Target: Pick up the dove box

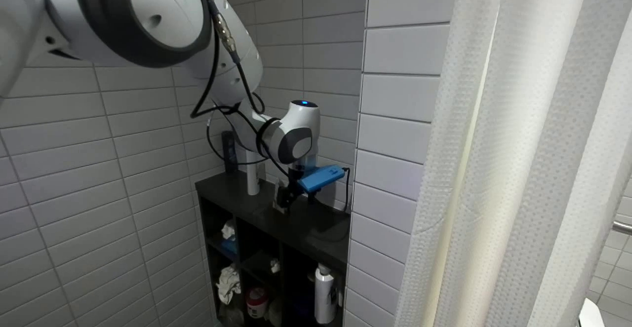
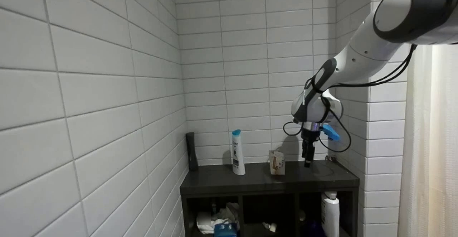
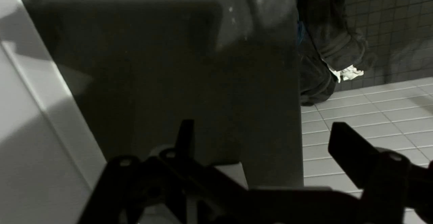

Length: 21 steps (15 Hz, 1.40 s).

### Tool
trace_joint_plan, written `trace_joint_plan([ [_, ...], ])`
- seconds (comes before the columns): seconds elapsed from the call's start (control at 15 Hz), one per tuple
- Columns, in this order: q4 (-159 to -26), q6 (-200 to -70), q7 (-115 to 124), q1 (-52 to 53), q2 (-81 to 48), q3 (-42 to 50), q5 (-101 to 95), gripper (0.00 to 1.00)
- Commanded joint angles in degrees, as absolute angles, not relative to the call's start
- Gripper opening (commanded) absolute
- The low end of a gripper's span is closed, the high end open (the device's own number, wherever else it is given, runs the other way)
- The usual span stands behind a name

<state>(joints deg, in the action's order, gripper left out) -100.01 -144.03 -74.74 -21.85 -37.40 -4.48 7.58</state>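
Observation:
The dove box is a small pale box with a brown picture. It stands upright on the dark shelf top. In an exterior view the box is partly hidden behind the gripper. My gripper points down beside the box, just above the shelf top, with a gap between them in that exterior view. It also shows in an exterior view. In the wrist view the fingers are wide apart with nothing between them. A pale corner, likely the box, shows below, mostly covered by the gripper.
A white bottle with a blue cap and a dark, tall object stand farther along the shelf top. Tiled walls rise behind and beside the shelf. Cubbies below hold cloths and a white bottle. A curtain hangs nearby.

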Motion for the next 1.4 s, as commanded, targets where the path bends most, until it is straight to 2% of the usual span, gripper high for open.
trace_joint_plan([
  [0.0, -92.8, -143.3, -79.4, -23.4, -42.9, -4.7, 7.3, 1.00],
  [0.2, -89.8, -144.5, -81.4, -23.2, -44.3, -3.9, 5.8, 1.00],
  [0.27, -88.8, -144.6, -81.6, -22.9, -44.2, -3.6, 5.2, 0.91],
  [0.33, -88.3, -144.8, -82.1, -22.8, -43.9, -3.6, 4.8, 0.99],
  [0.4, -88.0, -145.3, -82.1, -22.7, -43.4, -3.6, 4.4, 0.96],
  [0.53, -87.9, -146.4, -82.9, -22.5, -42.6, -4.0, 4.0, 1.00],
  [1.33, -90.3, -154.8, -87.0, -22.9, -38.4, -11.7, 6.0, 1.00],
])
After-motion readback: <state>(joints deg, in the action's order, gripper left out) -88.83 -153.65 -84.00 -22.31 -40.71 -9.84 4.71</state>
